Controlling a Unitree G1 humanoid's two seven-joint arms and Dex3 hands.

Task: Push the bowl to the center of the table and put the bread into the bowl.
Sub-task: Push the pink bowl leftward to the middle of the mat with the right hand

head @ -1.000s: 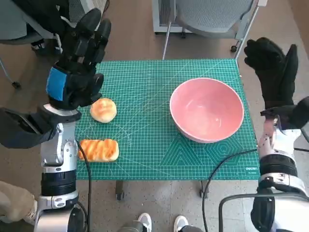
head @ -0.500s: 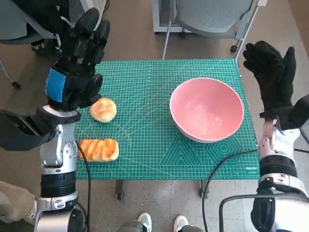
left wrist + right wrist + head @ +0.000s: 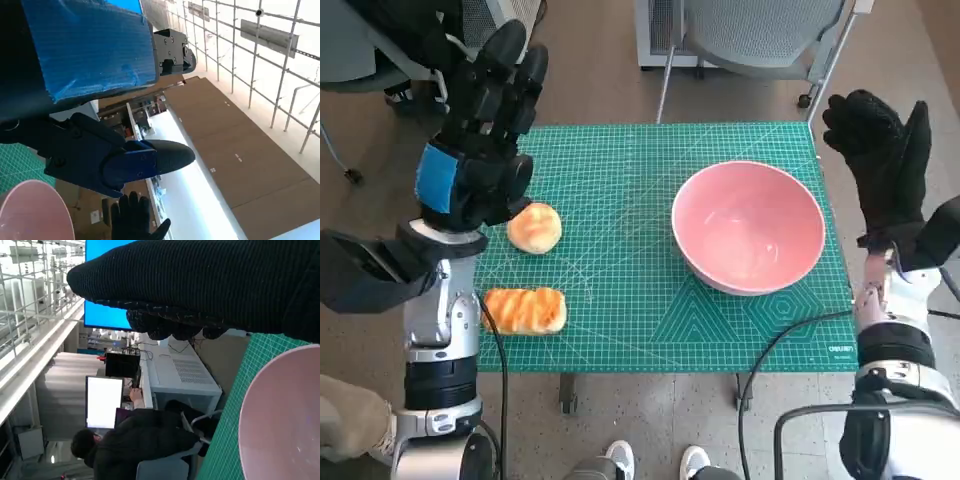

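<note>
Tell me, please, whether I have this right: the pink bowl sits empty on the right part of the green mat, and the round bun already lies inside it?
Not quite. The pink bowl is indeed empty on the right part of the green mat, but the round bun lies on the mat's left part, beside the left hand. The head view shows this.

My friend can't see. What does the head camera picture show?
A pink bowl sits empty toward the right of a green mat, with a round bun and a striped loaf on the left. The left hand and right hand are raised, holding nothing.
</note>
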